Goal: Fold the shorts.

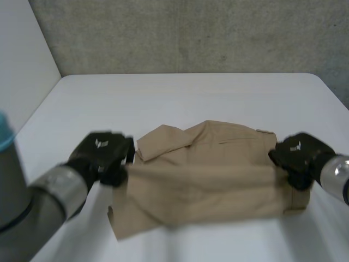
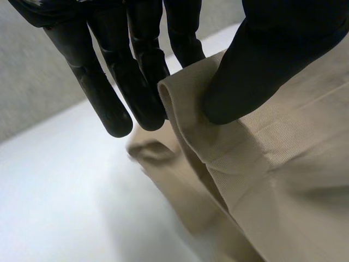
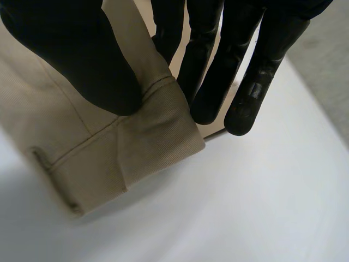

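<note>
Tan shorts [image 1: 207,174] hang stretched between my two hands above the white table [image 1: 180,98], with their lower part draped onto it. My left hand [image 1: 103,155] pinches the shorts' left edge; in the left wrist view its thumb [image 2: 262,71] presses a folded hem [image 2: 191,109] against straight fingers [image 2: 136,82]. At the right edge, my right hand [image 1: 297,155] does the same: thumb [image 3: 82,60] on the stitched band [image 3: 152,136], fingers [image 3: 245,71] behind it.
Beyond the table's far edge is grey floor [image 1: 191,33], and a pale wall [image 1: 22,60] rises at the left. Bare table [image 1: 191,98] lies beyond the shorts.
</note>
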Action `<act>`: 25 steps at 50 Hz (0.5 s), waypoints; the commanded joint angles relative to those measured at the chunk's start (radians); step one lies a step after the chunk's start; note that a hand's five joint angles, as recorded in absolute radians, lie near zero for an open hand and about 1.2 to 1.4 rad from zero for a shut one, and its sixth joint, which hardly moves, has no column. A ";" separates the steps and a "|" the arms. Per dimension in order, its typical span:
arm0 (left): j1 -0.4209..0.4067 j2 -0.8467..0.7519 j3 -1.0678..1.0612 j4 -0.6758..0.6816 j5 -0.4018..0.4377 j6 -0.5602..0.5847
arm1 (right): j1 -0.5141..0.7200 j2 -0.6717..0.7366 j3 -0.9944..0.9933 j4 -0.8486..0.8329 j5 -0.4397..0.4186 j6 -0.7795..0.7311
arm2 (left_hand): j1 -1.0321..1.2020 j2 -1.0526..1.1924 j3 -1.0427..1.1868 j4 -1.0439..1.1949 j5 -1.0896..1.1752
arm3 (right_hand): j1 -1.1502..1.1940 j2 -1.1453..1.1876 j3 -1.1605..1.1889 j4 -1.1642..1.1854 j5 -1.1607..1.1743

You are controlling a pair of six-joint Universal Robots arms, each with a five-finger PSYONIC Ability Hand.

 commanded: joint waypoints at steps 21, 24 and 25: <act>0.014 0.047 0.657 0.236 -0.168 0.081 | 0.204 0.031 -0.566 -0.542 0.183 0.245 | 0.287 0.199 0.209 0.193 0.232 | 0.436 0.224 0.216 0.204 0.240; 0.014 0.093 0.482 0.256 -0.169 0.075 | 0.213 0.030 -0.480 -0.539 0.171 0.243 | 0.287 0.199 0.209 0.193 0.232 | 0.436 0.224 0.216 0.204 0.240; 0.014 0.103 0.434 0.257 -0.169 0.071 | 0.215 0.031 -0.457 -0.537 0.171 0.242 | 0.287 0.199 0.209 0.193 0.232 | 0.436 0.224 0.216 0.204 0.240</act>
